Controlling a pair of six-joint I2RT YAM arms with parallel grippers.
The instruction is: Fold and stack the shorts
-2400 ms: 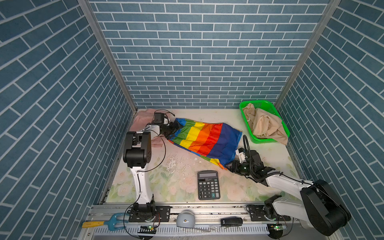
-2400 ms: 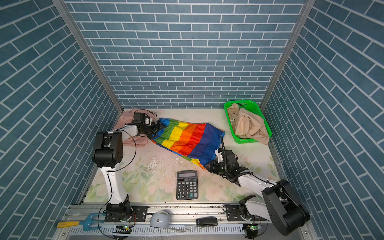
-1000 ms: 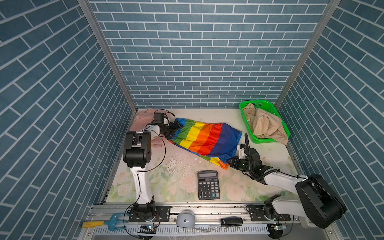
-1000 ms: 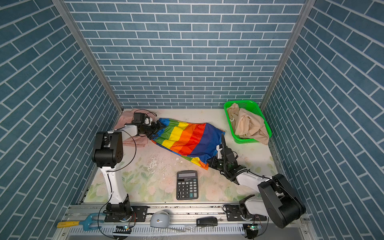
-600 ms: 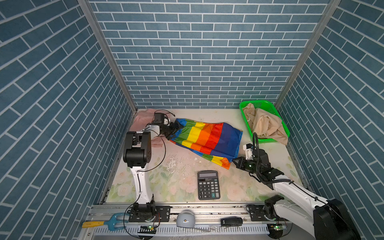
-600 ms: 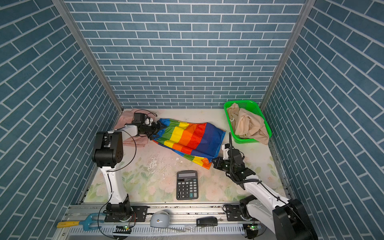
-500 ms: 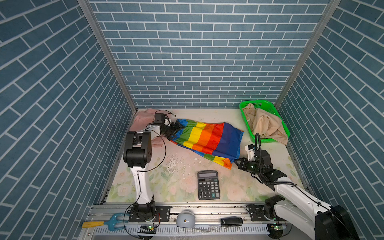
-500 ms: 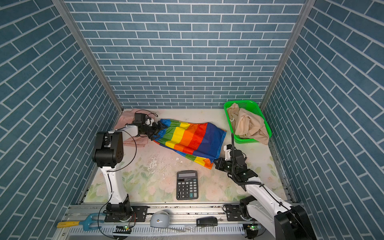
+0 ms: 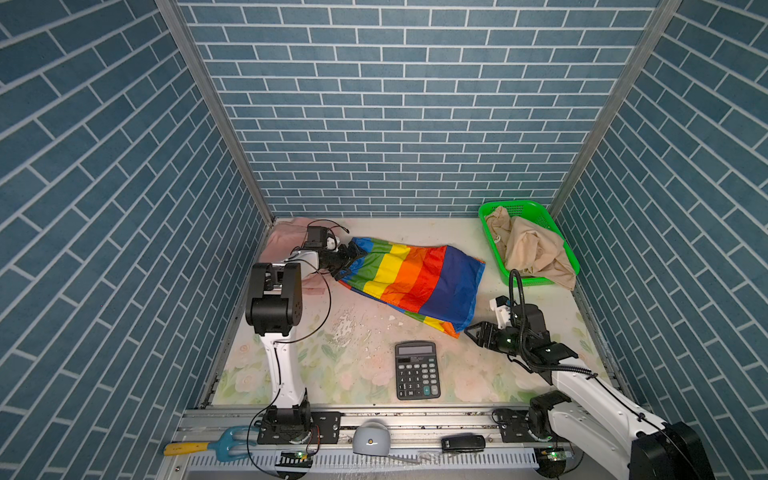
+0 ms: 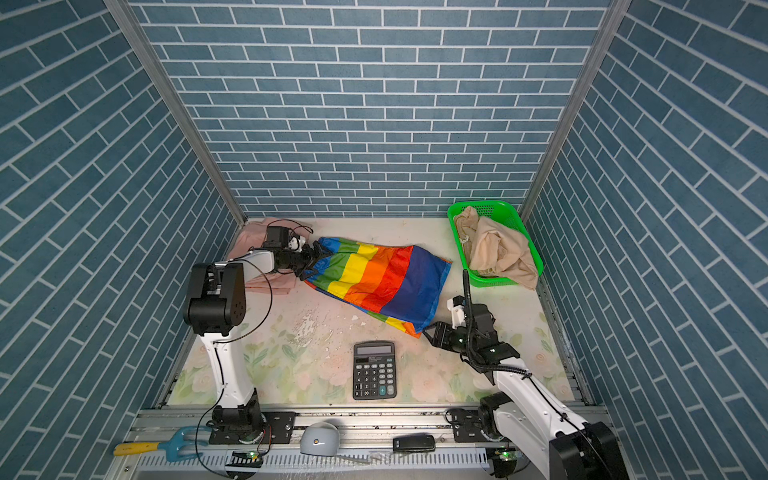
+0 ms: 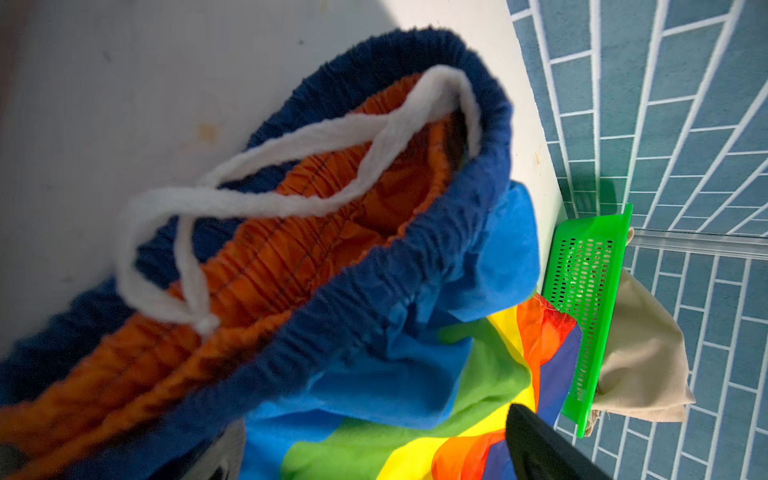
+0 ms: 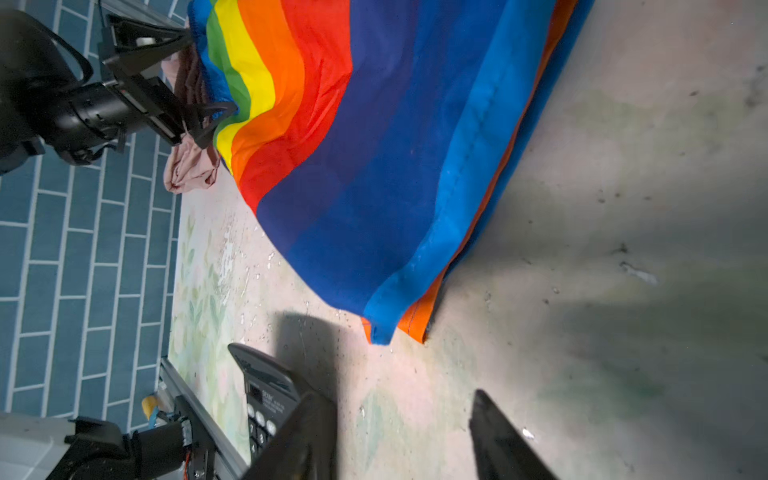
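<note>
blue brick-patterned walls close in a pale, flower-printed tabletop [image 9: 316,374] with worn patches. on it the rainbow-striped shorts [image 9: 415,278] lie spread flat across the middle, gathered waist toward the left arm, hem toward the right. the left gripper [image 9: 349,259] sits at that waist – in the right wrist view its fingers [image 12: 145,37] stand spread wide on either side of the waistband's end, and the left wrist view shows the navy waistband [image 11: 374,266] and its white drawstring [image 11: 291,199] close up. whether the fingers press the cloth cannot be told.

the right gripper [image 9: 473,332] is low over the table just beside the orange-lined hem corner [image 12: 395,328] of the striped shorts, apart from it. its fingers [image 12: 307,428] stand well apart with only bare tabletop between them – it holds nothing.

the pale pink shorts [image 9: 286,237] lie in the back left corner under the left arm, touching the striped pair's waist end. the beige shorts [image 9: 532,253] are heaped in the green basket [image 9: 536,206] at the back right, spilling over its near edge. a black calculator [image 9: 417,370] lies near the front, just beside the right gripper.
</note>
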